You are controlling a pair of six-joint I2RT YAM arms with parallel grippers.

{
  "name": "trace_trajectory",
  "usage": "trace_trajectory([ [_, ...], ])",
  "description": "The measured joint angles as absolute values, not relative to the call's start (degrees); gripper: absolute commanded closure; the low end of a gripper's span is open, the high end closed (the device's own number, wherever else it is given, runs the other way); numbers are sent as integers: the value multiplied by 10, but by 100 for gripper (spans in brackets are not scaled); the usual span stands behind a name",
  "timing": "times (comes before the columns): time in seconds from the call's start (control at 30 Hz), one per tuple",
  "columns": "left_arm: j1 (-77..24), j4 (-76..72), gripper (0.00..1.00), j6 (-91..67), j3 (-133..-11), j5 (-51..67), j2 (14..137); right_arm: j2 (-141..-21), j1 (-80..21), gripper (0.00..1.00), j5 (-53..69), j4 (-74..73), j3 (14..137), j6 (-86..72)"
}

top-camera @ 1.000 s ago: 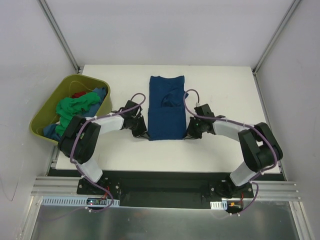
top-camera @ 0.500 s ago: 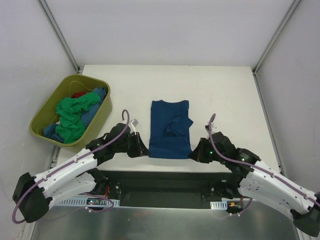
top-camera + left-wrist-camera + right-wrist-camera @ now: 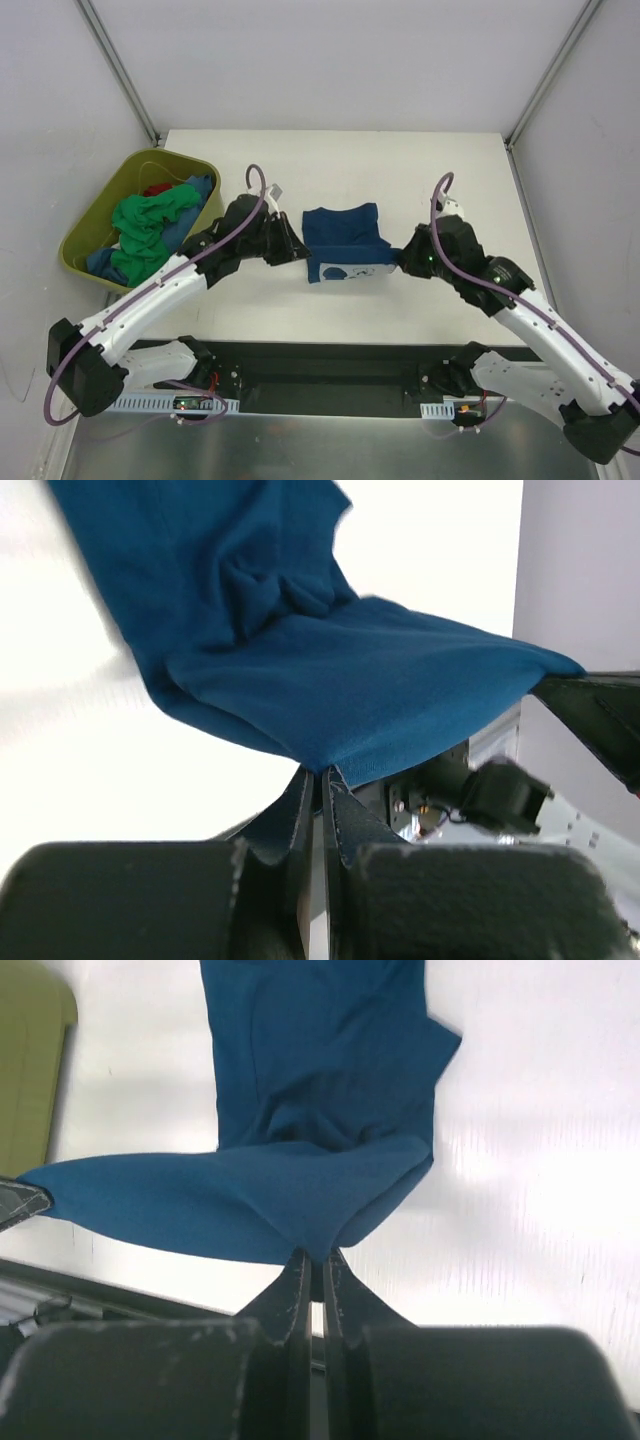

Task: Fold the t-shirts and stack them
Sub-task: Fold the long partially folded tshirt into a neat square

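A dark navy t-shirt (image 3: 346,236) lies mid-table with its near edge lifted and turned back, showing a pale print underneath (image 3: 340,271). My left gripper (image 3: 298,254) is shut on the shirt's near left corner, and the cloth (image 3: 330,680) hangs from its tips (image 3: 322,775) in the left wrist view. My right gripper (image 3: 401,259) is shut on the near right corner, with the cloth (image 3: 300,1140) pinched at its tips (image 3: 316,1258) in the right wrist view. More t-shirts, green (image 3: 145,225), blue and red, are heaped in the tub.
An olive-green plastic tub (image 3: 205,228) stands at the table's left edge, close to my left arm. Grey walls and metal frame posts enclose the white table (image 3: 450,180). A black rail runs along the near edge.
Both grippers have lifted the shirt's near edge off the table and carried it toward the far side, so the shirt is shorter and the pale print now shows.
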State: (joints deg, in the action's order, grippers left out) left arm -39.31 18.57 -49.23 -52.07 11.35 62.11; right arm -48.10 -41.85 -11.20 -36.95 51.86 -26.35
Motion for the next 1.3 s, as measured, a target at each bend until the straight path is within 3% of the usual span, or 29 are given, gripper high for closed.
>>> trace_trajectory([
  [0.5, -257, 201, 100, -412, -724, 163, 857, -780, -218, 99, 77, -306, 721, -142],
  [1.13, -190, 206, 100, -365, -950, 228, 1189, -1126, -142, 99, 171, -272, 919, -133],
  [1.2, -186, 207, 100, -365, -961, 233, 1208, -1151, -140, 96, 176, -271, 933, -135],
  [1.3, -180, 209, 86, -365, -969, 238, 1228, -1185, -137, 79, 187, -271, 955, -140],
])
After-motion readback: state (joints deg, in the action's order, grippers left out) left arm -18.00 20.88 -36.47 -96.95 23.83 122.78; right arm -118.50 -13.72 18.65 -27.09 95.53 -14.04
